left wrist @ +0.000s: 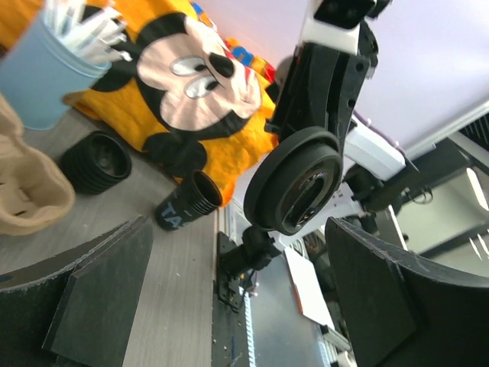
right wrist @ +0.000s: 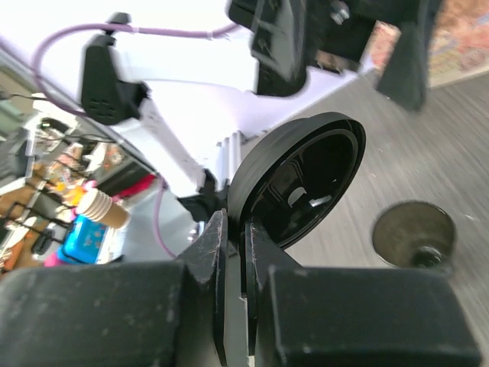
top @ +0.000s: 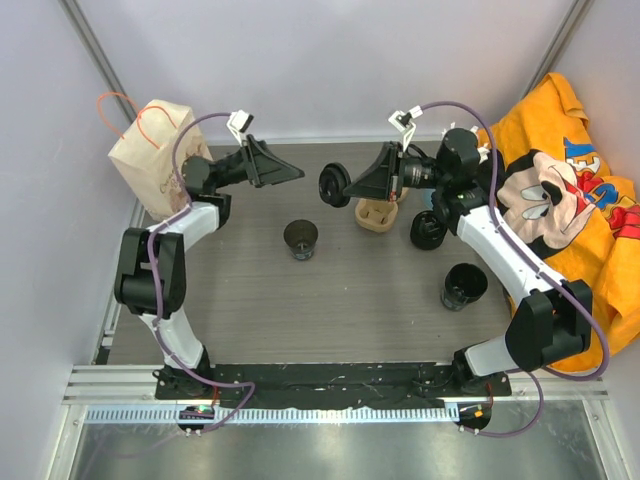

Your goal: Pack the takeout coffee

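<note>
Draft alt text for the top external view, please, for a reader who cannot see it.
The right arm's jaws hold a black lid above the table, facing the left arm's open jaws. An open black cup stands mid-table, with a cardboard carrier to its right.

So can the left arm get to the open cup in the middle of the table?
Probably yes: the left gripper is open and empty, and the cup stands alone with nothing over it.
</note>
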Motion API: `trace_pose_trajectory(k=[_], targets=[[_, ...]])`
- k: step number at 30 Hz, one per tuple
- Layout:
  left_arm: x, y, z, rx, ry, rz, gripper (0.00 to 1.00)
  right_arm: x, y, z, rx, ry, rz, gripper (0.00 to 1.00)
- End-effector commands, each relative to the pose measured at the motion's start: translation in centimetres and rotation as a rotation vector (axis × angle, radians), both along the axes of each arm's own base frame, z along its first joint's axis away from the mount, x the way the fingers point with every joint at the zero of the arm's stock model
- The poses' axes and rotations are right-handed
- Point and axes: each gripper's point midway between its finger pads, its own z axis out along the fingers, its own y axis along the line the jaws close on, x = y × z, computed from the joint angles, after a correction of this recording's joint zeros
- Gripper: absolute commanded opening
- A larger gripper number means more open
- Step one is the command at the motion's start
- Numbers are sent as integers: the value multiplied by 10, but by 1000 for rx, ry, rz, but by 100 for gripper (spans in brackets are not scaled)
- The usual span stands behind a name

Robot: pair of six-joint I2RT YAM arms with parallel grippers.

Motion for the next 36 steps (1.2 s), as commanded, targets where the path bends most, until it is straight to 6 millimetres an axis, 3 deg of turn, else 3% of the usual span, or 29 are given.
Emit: trace_pose_trajectory(k=[1, 22, 28, 31, 32, 36], targets=[[-45, -17, 32, -43, -325, -77, 100, -20, -3, 38, 81, -91, 77, 1], [-81, -62, 54, -98, -351, -212, 99, -24, -3, 23, 74, -61, 78, 1], [-87, -69, 53, -100, -343, -239, 84, -22, -3, 19, 68, -48, 80, 1], [-86, -69, 52, -103, -330, -237, 66, -20, -5, 17, 67, -43, 74, 1], [-86, -68, 54, -109, -329, -230, 49, -19, -5, 17, 67, -43, 71, 1], [-86, -69, 51, -109, -312, -230, 48, -13, -8, 15, 65, -33, 54, 2]])
